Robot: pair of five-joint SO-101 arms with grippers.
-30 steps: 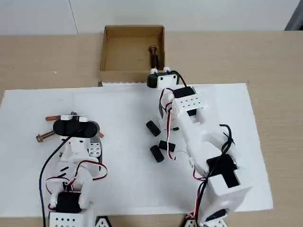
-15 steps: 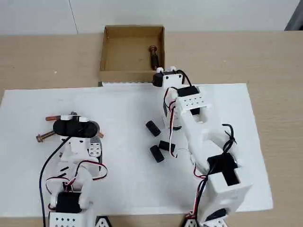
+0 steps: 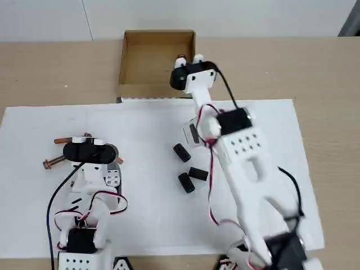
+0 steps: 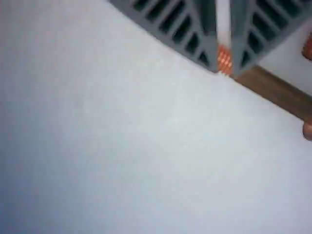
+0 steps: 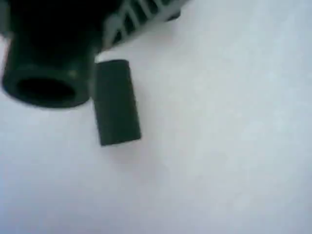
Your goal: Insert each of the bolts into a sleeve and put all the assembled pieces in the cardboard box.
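Reaches farther forward on the right than a second ago, with the arm's black joint (image 3: 180, 77) now over the near corner of the cardboard box (image 3: 159, 34) rather than short of its wall. No shift on the left.

Right pincer (image 3: 190, 133): low over the white sheet (image 3: 146, 225); holding a sleeve. Just beside it, the nearest sleeve (image 3: 181, 152). A little farther toward the arm's base, a second sleeve (image 3: 198, 173) and a third sleeve (image 3: 185, 183). Well beyond it, in the box, an assembled piece (image 3: 180, 58), half hidden by the joint.

Left pincer (image 4: 223, 68): narrow, nipping the held bolt (image 4: 224, 57) by its threaded end. Near it, on the side away from the right arm, a first loose bolt (image 3: 61, 140) and a second loose bolt (image 3: 52, 163).

Likely trouble first at the held sleeve: its mouth has to line up with the bolt, and is apt to sit off-centre or at a slant to it. Next, at the held bolt: gripped only at the tips, so prone to twist or slip once pressed against a sleeve mouth. Last, at the box: easy to catch its wall with the outstretched arm and drag it along the surface (image 3: 56, 67).
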